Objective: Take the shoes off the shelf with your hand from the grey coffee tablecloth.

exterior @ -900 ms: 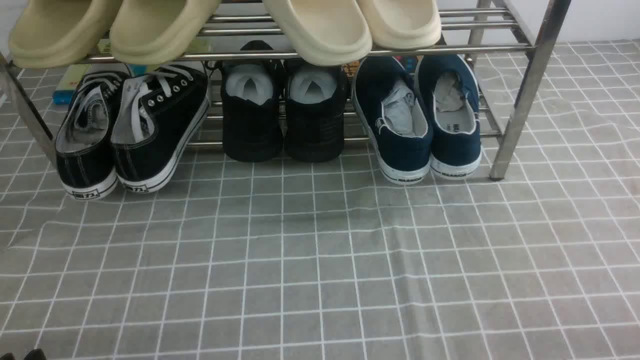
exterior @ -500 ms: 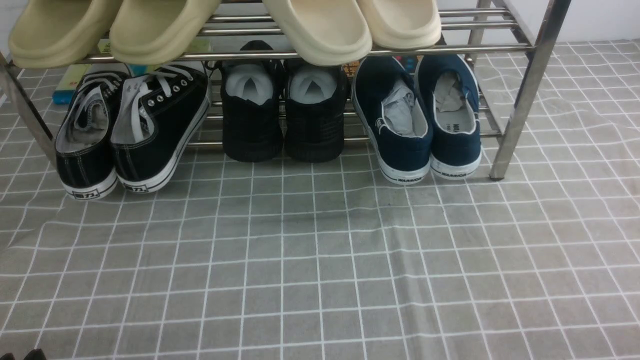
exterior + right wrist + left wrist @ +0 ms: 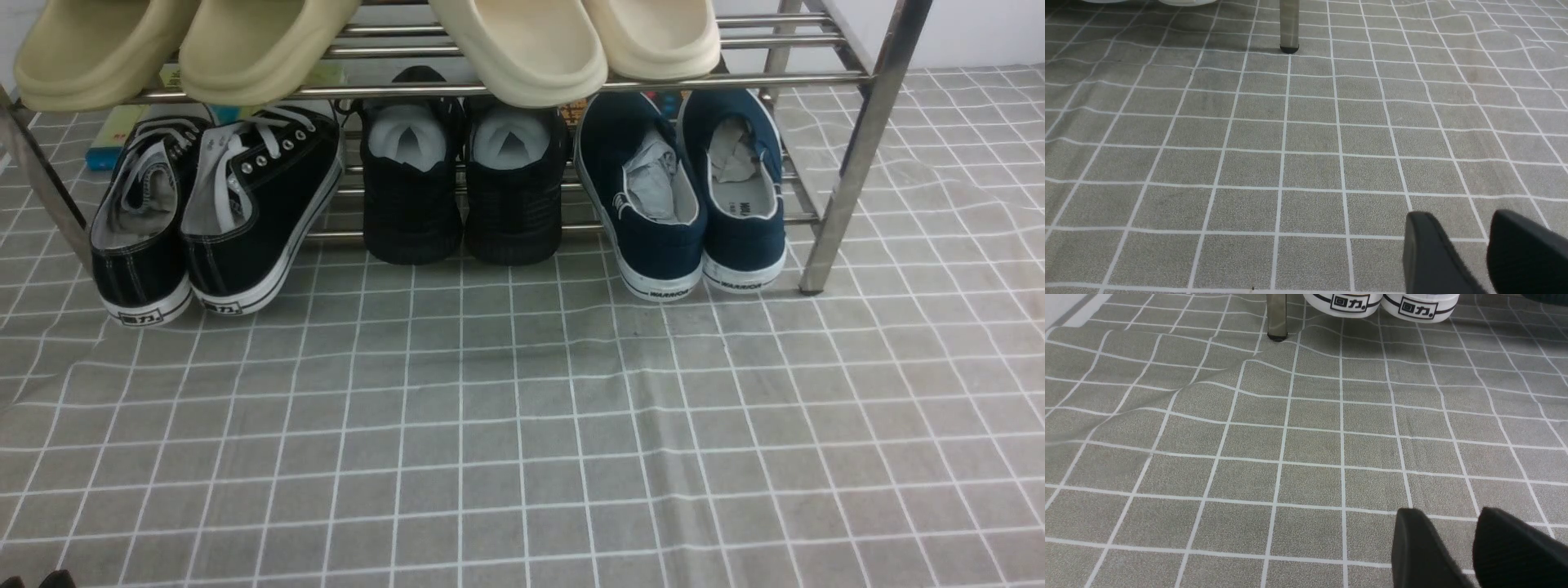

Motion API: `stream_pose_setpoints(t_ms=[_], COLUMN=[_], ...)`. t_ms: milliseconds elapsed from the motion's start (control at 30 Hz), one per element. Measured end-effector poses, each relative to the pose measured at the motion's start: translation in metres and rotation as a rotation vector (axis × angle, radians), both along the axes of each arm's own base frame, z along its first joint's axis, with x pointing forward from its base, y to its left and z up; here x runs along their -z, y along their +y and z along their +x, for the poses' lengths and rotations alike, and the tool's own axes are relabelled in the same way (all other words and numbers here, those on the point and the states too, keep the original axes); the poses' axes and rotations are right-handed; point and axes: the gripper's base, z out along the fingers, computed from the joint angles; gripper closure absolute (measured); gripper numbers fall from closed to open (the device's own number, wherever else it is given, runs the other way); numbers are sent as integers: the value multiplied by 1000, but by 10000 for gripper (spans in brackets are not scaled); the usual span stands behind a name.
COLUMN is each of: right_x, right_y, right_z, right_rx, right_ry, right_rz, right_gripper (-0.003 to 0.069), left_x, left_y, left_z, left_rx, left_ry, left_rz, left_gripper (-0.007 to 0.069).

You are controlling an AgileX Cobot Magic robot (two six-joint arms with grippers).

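front view: the navy shoes (image 3: 694, 196) are seen on the lower tier of the shelf (image 3: 857, 139), at the upper right of the frame, heels toward the camera and touching the grey coffee tablecloth (image 3: 522, 425). black lace-up sneakers (image 3: 212, 212) are set at the upper left, all-black shoes (image 3: 461, 188) in the middle, and beige slippers (image 3: 522, 49) on the top tier. no gripper is seen near the pair, so nothing of the task is judged done: reach, grasp and removal are all left.

left wrist view: the left gripper (image 3: 1447, 516) is shown at the lower right of the frame, low over bare cloth, its jaws parted by a narrow gap with nothing between them. a shelf leg and the logo-stamped white soles of the sneakers are caught at the top edge. the navy pair is not shown.

right wrist view: the right gripper (image 3: 1449, 218) is shown likewise at the lower right, jaws parted and empty, well apart from the shelf leg at the top. pale sole edges at the upper left are probably the navy pair. the grippers' state is given only by the wrist views, the shoes' place only by the front view.
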Motion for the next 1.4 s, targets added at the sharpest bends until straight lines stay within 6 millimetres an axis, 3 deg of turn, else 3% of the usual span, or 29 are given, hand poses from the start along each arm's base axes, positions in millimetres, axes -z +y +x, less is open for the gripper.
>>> stream_pose_setpoints(t_ms=[233,333,433,533,767,867,967,1000,1033,1067,1133,1233,1267,1300,1400], right_x=[-1,-4,-16,-24,-28,-32,-50,-62,-83,-92,-104,-107,-109,-111,-122], right_y=[0,4,7,5,3,2,4,5,10,12,19,28,28,32,42], right_z=[1,2,4,5,5,4,1,0,1,1,9,32,32,47,71], right_rx=[9,29,72,99,125,121,69,40,-8,-27,-67,-109,-112,-153,-314], right_ry=[-19,-59,-163,-238,-267,-305,-333,-341,-283,-258,-95,295,287,479,657], right_rz=[28,260,707,944,1164,1135,1009,927,762,709,592,481,481,412,319], right_gripper=[420,420,420,420,420,434,492,530,617,633,669,666,666,662,660], left_x=[0,0,0,0,0,0,0,0,0,0,0,0,0,0,0], left_y=[0,0,0,0,0,0,0,0,0,0,0,0,0,0,0], left_z=[0,0,0,0,0,0,0,0,0,0,0,0,0,0,0], left_rx=[0,0,0,0,0,0,0,0,0,0,0,0,0,0,0], left_ry=[0,0,0,0,0,0,0,0,0,0,0,0,0,0,0], left_rz=[0,0,0,0,0,1,1,1,1,1,1,1,1,1,1], left_gripper=[384,384,384,384,384,384,384,384,384,384,384,384,384,384,384])
